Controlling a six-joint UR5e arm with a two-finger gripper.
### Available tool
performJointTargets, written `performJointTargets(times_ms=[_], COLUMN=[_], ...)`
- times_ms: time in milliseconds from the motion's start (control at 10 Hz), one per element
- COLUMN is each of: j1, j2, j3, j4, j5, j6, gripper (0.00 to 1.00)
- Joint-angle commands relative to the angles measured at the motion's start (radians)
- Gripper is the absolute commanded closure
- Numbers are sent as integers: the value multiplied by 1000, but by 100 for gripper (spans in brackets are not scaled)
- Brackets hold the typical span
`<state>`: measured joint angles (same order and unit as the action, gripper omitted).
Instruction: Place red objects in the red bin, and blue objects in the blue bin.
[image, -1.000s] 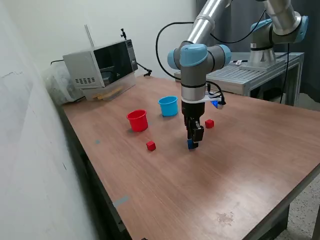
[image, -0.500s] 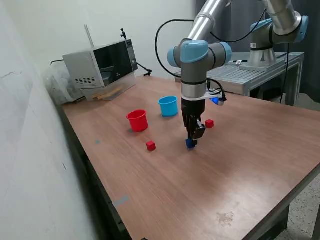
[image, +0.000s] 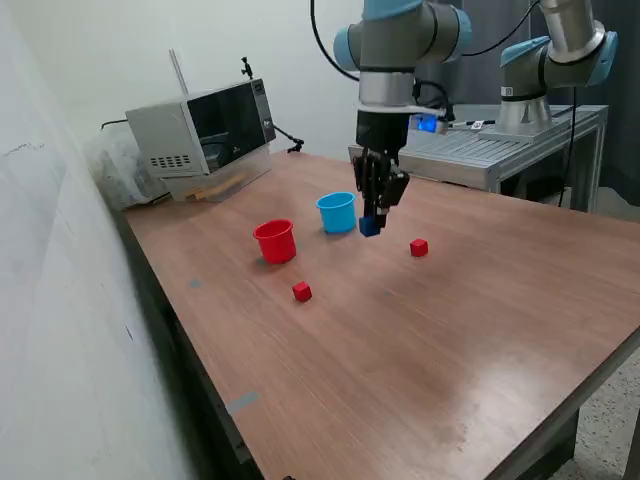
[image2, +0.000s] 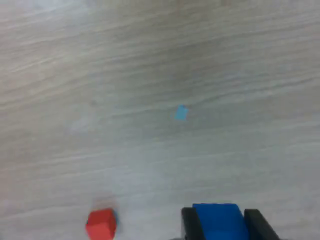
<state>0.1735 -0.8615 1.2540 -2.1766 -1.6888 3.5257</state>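
One dark blue cube (image: 370, 227) sits clamped in my gripper (image: 371, 222), held above the table (image: 480, 300) beside the light blue cup (image: 337, 212).

Blue cube (image2: 220, 221) and end effector (image2: 221, 225) fingers, cropped by wrist-view edge.

The table (image: 450, 330) — a brown wood-grain top — is carrying every item but the dark blue cube. The red cup (image: 275, 241) is standing upright on it, with the light blue cup (image: 337, 212) standing upright near it toward the exterior view's right. One red cube (image: 302, 291) is lying in front of the red cup; a second red cube (image: 419, 247) is lying well apart from it. A microwave (image: 200, 130) is sitting at the far corner — beside the wall.
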Motion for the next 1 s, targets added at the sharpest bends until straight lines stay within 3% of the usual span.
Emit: performJointTargets(times_ms=[0,300,700,900], j1=[-14,-130,-302,-353], j2=[-147,-253,-284,-284], j3=[104,264,370,401], j4=[37,43,46,43], j5=[0,0,-2,-2], j6=[-33,-57,-106,-122], gripper=[100,100,100,100])
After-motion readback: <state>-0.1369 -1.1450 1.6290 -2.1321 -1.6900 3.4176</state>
